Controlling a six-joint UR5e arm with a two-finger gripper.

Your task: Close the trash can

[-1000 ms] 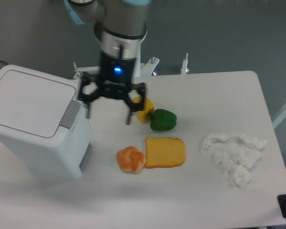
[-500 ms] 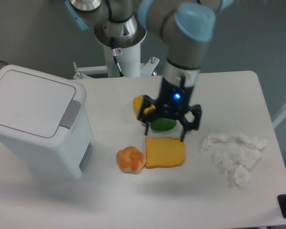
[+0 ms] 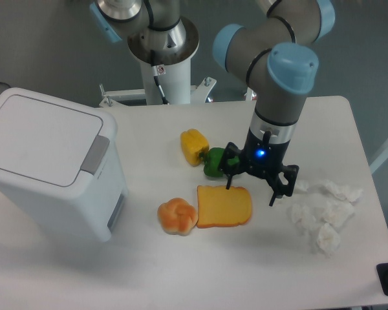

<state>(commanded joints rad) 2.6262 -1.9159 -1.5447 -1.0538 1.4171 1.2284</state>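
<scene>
The trash can [image 3: 48,171] is a large white boxy bin at the table's left, its flat lid [image 3: 42,137] lying down shut and a grey latch panel [image 3: 97,152] on its right side. My gripper [image 3: 250,194] hangs far to the right of it, above the right end of the yellow bread slice [image 3: 224,206]. Its fingers are spread apart and hold nothing.
A yellow pepper [image 3: 194,146] and a green pepper [image 3: 213,163] lie mid-table, the green one partly behind the gripper. A bread roll [image 3: 177,216] sits left of the slice. Crumpled white tissues [image 3: 325,213] lie at the right. The arm's base column [image 3: 161,58] stands behind the table.
The gripper has swept from beside the trash can rightward across the table to above the bread slice's right end, staying open. The trash can has not moved.
</scene>
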